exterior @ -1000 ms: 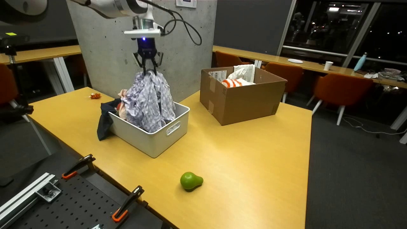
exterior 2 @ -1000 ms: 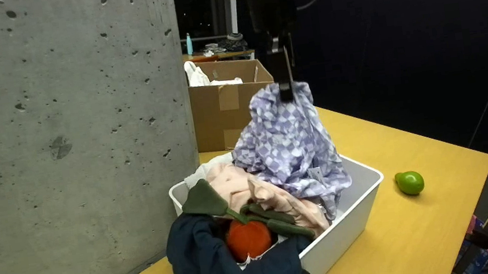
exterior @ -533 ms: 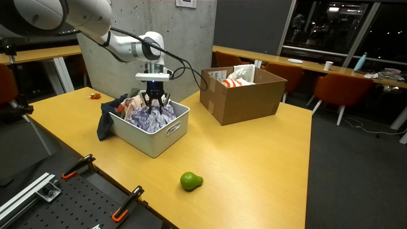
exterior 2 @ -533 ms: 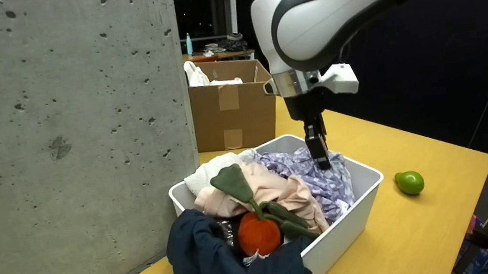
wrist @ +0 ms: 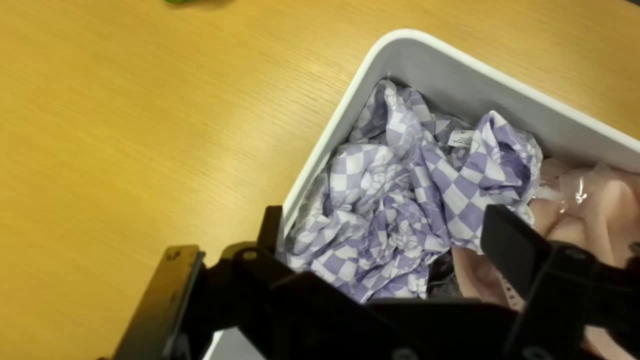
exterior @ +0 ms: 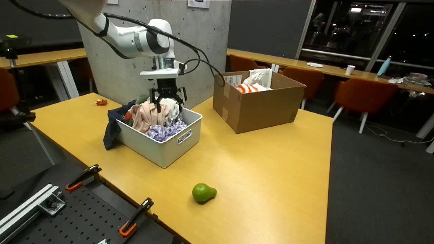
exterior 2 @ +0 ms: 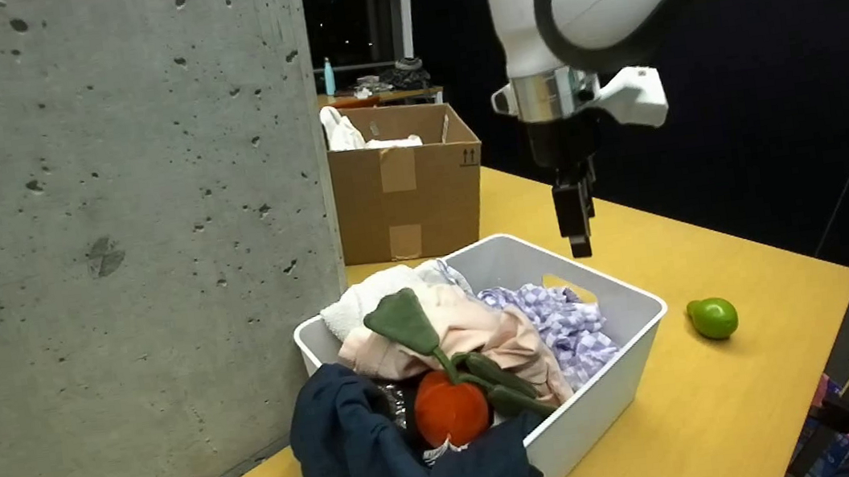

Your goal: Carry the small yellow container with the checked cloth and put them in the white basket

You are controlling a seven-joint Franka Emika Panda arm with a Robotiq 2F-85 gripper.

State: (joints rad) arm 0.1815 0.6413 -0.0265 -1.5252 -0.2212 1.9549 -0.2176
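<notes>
purple-and-white checked cloth (wrist: 400, 200), plain white basket (exterior: 145, 146), brown box (exterior: 264, 113), green pear (exterior: 202, 192).

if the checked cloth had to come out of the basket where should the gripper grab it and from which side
Probably best at the raised fold by the small white tag, from straight above. The checked cloth lies bunched inside the white basket, which hinders a sideways approach; that fold seems to stand proud of the crumpled heap, thin enough to pinch.

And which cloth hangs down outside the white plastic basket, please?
The dark navy cloth, unlike the purple checked cloth and pale peach cloth, which lie inside.
</notes>
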